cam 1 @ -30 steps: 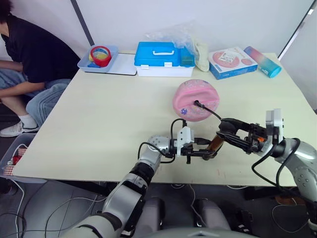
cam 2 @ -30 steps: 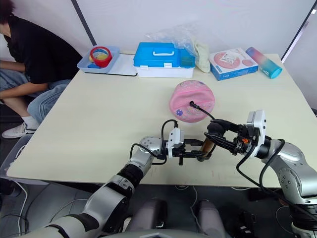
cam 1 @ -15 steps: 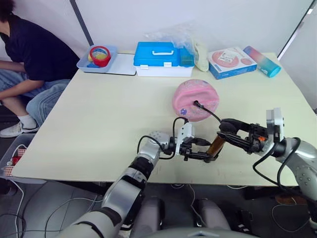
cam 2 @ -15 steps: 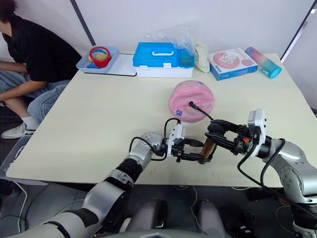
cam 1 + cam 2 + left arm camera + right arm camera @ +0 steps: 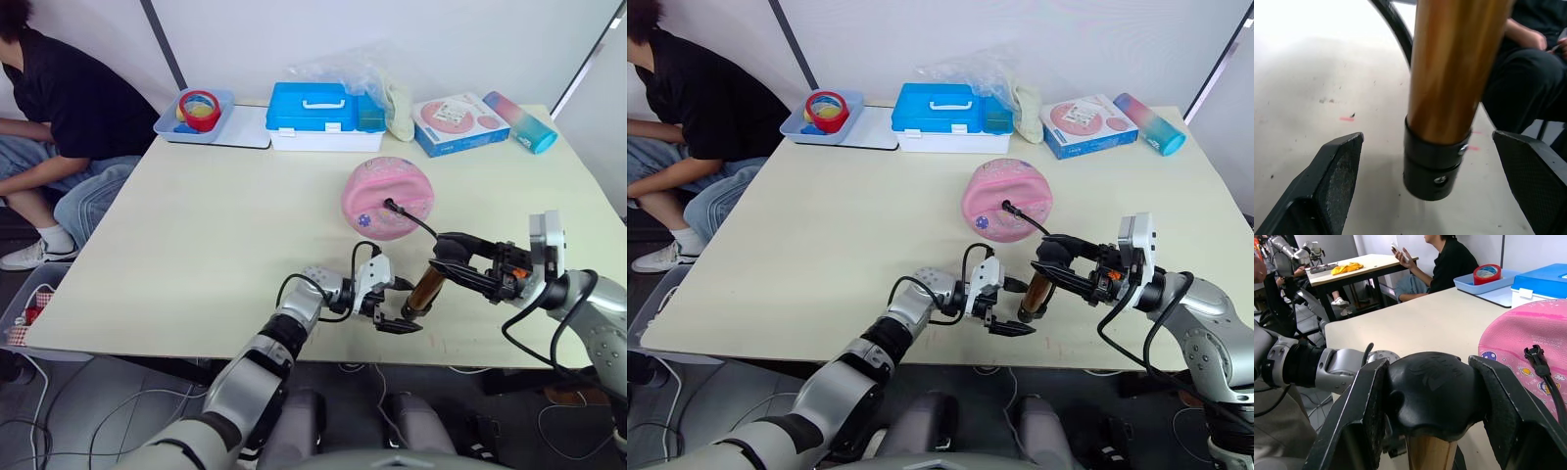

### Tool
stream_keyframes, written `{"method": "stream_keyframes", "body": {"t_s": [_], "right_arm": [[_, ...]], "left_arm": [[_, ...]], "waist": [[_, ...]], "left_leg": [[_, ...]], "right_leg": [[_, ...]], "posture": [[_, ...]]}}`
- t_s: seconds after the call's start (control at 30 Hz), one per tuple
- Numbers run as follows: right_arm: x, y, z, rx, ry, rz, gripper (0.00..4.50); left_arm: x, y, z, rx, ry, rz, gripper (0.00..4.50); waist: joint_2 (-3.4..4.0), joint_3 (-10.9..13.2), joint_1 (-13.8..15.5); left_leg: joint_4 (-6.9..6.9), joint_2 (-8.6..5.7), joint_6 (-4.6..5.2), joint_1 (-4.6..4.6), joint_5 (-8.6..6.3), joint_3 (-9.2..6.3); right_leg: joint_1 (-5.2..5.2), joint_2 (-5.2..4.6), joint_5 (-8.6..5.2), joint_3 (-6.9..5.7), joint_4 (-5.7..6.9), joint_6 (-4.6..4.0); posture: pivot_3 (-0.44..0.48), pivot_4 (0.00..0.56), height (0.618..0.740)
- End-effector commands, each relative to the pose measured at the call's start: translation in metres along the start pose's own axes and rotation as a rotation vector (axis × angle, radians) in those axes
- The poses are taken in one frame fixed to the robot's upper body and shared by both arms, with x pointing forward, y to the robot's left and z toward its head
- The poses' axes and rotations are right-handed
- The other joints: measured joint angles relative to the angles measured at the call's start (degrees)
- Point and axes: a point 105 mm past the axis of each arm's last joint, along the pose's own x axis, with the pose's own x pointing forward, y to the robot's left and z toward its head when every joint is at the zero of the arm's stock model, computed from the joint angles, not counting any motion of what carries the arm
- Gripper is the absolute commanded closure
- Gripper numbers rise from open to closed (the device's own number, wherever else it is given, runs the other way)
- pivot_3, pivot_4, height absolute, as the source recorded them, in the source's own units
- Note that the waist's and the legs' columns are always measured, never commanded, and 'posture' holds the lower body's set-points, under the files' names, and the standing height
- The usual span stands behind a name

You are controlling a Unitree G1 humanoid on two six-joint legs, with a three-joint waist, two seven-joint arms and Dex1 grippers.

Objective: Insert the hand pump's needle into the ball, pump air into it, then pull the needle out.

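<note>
Counting the items on the pale cream worktop [image 5: 196,245]: one pink rubber ball with small planet prints [image 5: 387,196], one bronze-gold metal hand pump with black end caps [image 5: 426,291], one blue plastic case with a white handle [image 5: 312,116], one shallow light-blue tray [image 5: 193,127], one flat blue box with a pink round print on its lid [image 5: 458,123], one pink-and-teal cylinder lying on its side [image 5: 518,121], and one crumpled clear plastic bag [image 5: 358,70] behind the case.

Tray contents: one roll of red tape [image 5: 199,109], with something yellow inside it that cannot be made out. The blue case is closed.

The ball sits mid-worktop, partly deflated and dented on top. A thin black hose [image 5: 423,225] runs from the pump's lower end to a black fitting [image 5: 1535,357] seated on the ball's top; the needle itself is hidden at the fitting.

The pump stands tilted near the worktop's front edge, just in front of the ball. Its black lower cap [image 5: 1432,164] rests close to the surface.

Right pincer [image 5: 1435,396]: both fingers are closed around the pump's black top handle [image 5: 1432,391], holding it firmly.

Left pincer [image 5: 397,305]: fingers spread wide, one on each side of the pump's lower end without touching it, gripping nothing.

One person in a dark top [image 5: 69,98] sits beside the worktop's far left corner.
</note>
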Motion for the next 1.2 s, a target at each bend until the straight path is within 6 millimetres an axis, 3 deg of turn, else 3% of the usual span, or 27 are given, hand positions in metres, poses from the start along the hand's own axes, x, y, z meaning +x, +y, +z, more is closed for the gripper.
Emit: {"method": "stream_keyframes", "body": {"t_s": [0.03,0.17,0.2,0.3,0.5,1.2], "right_arm": [[0.0,0.003,0.019,-0.059,-0.051,0.01,2.4],[0.0,0.003,0.018,-0.057,-0.057,0.007,2.4],[-0.001,0.003,0.018,-0.057,-0.057,0.006,2.4],[-0.001,0.003,0.017,-0.056,-0.055,0.004,2.4],[-0.003,0.004,0.017,-0.064,-0.056,0.0,2.43],[-0.027,0.023,0.039,-0.2,0.025,-0.041,2.43]], "left_arm": [[0.005,0.002,0.005,0.032,-0.008,0.01,0.0],[0.005,0.003,0.004,0.034,-0.006,0.02,0.0],[0.005,0.004,0.004,0.026,-0.014,0.023,0.24],[0.006,0.005,0.005,0.021,-0.024,0.031,1.04],[0.01,0.002,0.004,0.03,-0.019,0.013,3.42],[0.037,-0.018,-0.005,0.087,0.056,-0.113,3.42]], "waist": [[0.0,0.0,-0.01],[0.0,0.0,0.0],[0.0,0.0,0.0],[0.0,0.0,0.0],[0.0,0.0,0.01],[-0.03,0.02,0.08]], "left_leg": [[0.0,0.0,0.0,0.0,0.0,0.0],[0.0,0.01,0.0,0.0,0.0,0.0],[0.0,0.01,0.0,0.0,0.0,0.0],[0.0,0.01,0.0,0.0,0.0,0.0],[0.0,0.01,0.0,0.0,0.0,0.01],[0.0,-0.01,0.0,-0.03,0.0,-0.01]], "right_leg": [[0.0,0.0,0.0,0.0,0.0,0.0],[0.0,0.0,0.0,0.0,0.0,0.0],[0.0,0.0,0.0,0.0,0.0,0.0],[0.0,-0.01,0.0,0.0,0.0,0.0],[0.0,-0.01,0.0,0.0,0.0,0.0],[0.0,-0.01,-0.01,-0.01,-0.01,0.0]], "posture": [[0.0,0.15,0.74],[0.0,0.15,0.74],[0.0,0.15,0.74],[0.0,0.15,0.74],[0.0,0.15,0.74],[0.0,0.15,0.74]]}}
